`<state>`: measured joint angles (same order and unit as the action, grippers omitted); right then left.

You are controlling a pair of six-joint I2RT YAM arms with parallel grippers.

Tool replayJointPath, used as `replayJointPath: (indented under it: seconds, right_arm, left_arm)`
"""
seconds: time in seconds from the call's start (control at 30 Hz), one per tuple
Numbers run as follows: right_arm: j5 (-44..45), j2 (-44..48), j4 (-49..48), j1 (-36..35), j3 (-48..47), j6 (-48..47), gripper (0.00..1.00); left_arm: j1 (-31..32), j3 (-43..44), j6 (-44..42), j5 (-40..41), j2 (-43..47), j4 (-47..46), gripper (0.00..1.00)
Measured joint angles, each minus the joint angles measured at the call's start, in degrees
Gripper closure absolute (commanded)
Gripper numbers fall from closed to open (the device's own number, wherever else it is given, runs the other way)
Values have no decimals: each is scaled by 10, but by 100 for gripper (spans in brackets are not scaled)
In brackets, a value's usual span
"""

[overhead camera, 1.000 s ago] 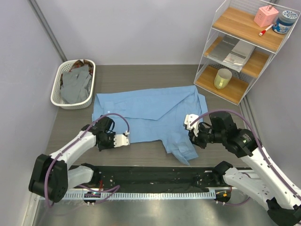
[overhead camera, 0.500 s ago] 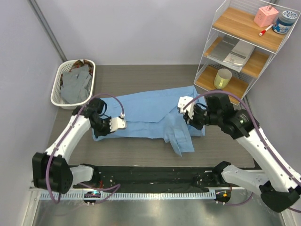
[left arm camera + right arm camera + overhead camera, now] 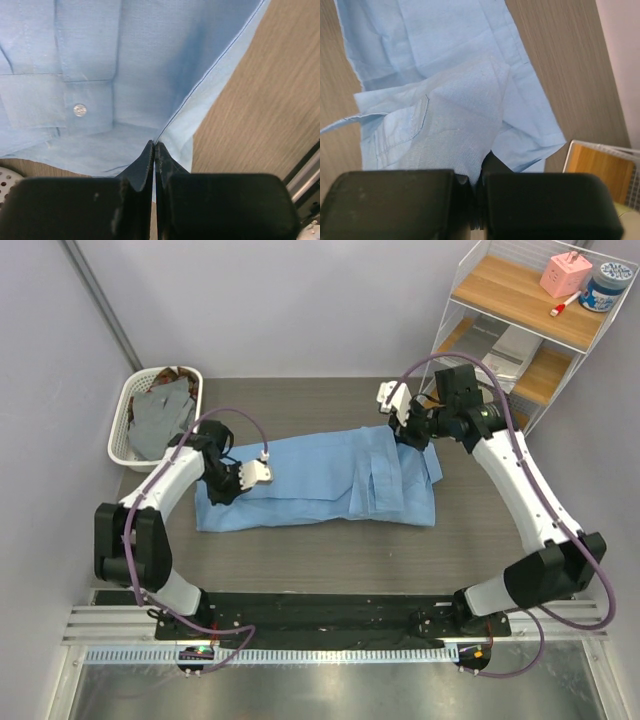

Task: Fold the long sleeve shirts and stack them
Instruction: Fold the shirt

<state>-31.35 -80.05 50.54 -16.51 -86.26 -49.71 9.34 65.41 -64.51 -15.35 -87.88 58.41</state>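
Note:
The light blue long sleeve shirt (image 3: pixel 320 480) lies on the table's middle, folded into a long band. My left gripper (image 3: pixel 222 492) is shut on its left edge; in the left wrist view the jaws (image 3: pixel 155 146) pinch the hem of the blue cloth (image 3: pixel 150 60). My right gripper (image 3: pixel 408 432) is shut on the shirt's far right part; in the right wrist view a bunch of blue cloth (image 3: pixel 450 120) runs into the closed jaws (image 3: pixel 480 176). A grey shirt (image 3: pixel 165 420) and a brown one (image 3: pixel 160 375) lie in the basket.
A white basket (image 3: pixel 130 455) stands at the far left of the table. A wire shelf unit (image 3: pixel 520 330) at the far right holds a yellow cup (image 3: pixel 473 407), papers, a pink box and a jar. The black rail (image 3: pixel 320 620) runs along the near edge.
Both grippers have moved from the near side toward the far side, carrying the shirt's near edge over itself. The shirt is now a narrower folded band. Both stay shut on it.

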Motion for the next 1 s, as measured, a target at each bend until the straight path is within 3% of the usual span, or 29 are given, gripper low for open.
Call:
replayJointPath:
  seconds: [0.6, 1.0]
  right_arm:
    - [-92, -273, -7, 60, -236, -136, 99]
    - [-126, -333, -27, 62, -251, -171, 99]
  left_arm:
    - [-13, 90, 48, 25, -99, -51, 100]
    - [-13, 103, 87, 50, -150, -75, 100]
